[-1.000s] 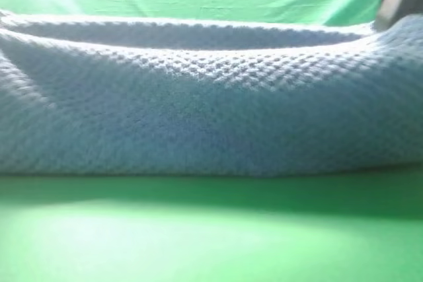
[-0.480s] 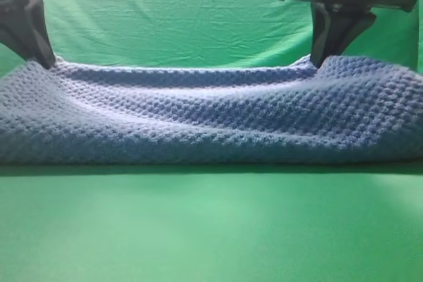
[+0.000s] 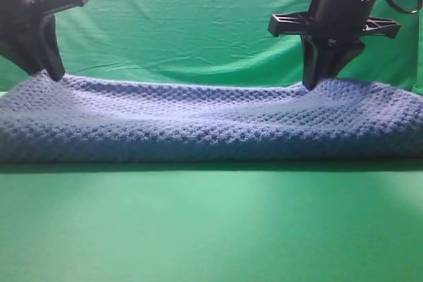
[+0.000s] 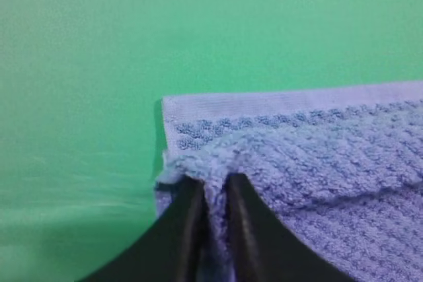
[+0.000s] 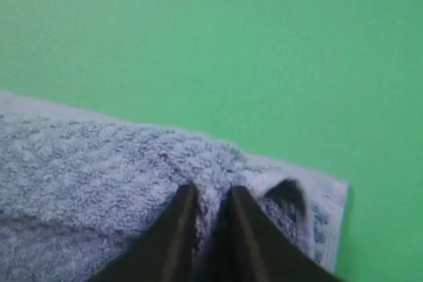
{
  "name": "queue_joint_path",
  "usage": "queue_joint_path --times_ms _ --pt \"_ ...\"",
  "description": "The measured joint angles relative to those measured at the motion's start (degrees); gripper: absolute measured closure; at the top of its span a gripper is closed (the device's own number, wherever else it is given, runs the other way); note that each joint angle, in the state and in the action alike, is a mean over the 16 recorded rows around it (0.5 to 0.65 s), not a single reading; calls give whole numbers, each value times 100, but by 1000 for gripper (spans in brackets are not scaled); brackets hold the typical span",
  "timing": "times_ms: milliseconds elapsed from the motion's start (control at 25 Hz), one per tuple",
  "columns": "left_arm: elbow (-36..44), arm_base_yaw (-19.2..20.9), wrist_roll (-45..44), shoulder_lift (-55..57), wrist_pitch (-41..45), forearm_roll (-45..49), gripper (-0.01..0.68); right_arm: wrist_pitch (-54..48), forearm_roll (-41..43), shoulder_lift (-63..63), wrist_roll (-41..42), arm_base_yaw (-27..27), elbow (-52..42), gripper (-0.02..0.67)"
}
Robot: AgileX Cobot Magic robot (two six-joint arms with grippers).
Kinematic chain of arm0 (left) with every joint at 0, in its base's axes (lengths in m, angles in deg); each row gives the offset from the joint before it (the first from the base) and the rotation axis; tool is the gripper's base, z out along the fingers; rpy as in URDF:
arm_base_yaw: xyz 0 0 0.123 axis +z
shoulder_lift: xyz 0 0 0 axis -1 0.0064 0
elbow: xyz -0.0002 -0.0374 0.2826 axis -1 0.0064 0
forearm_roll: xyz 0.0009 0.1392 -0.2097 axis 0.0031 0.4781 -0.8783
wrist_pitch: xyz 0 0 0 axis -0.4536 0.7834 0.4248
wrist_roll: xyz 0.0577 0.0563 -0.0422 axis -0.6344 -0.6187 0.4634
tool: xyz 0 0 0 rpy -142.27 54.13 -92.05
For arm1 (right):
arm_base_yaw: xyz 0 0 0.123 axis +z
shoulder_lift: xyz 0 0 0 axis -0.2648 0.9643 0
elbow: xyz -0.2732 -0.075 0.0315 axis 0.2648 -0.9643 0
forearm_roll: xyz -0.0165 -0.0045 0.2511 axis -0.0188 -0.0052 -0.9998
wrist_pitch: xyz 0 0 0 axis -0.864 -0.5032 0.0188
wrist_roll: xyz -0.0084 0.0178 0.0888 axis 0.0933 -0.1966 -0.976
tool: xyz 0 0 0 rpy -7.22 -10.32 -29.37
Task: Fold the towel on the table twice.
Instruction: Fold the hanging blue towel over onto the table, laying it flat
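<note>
Left tool (image 4: 213, 193) pinching towel (image 3: 211, 123) | right tool (image 5: 211, 199) pinching towel | towel ends cropped

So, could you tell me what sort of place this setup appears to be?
Probably a robot lab bench: a table draped in green cloth, a wrinkled green backdrop, and two black pincers, left and right, pinching a towel.

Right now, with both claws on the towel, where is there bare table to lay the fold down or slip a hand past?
Bare table runs the full width in front of the towel. The towel's back edge is crowded: the left claw and right claw each pinch a corner there. Beyond those corners the wrist views show plain green cloth.
</note>
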Motion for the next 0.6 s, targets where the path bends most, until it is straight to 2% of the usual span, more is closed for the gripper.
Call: queue_joint_path --times_ms 200,320,440,600 --pt "-257 4 -9 -76 336 0 241 -251 34 -146 3 -2 176 243" --pt "-525 6 -13 -179 690 0 199 -568 44 -350 4 -2 360 190" --pt "-838 7 -25 -337 1109 3 238 -972 49 -628 4 -2 571 212" --pt "-1230 7 -51 -678 1646 15 381 -1552 55 -1097 4 -2 844 337"
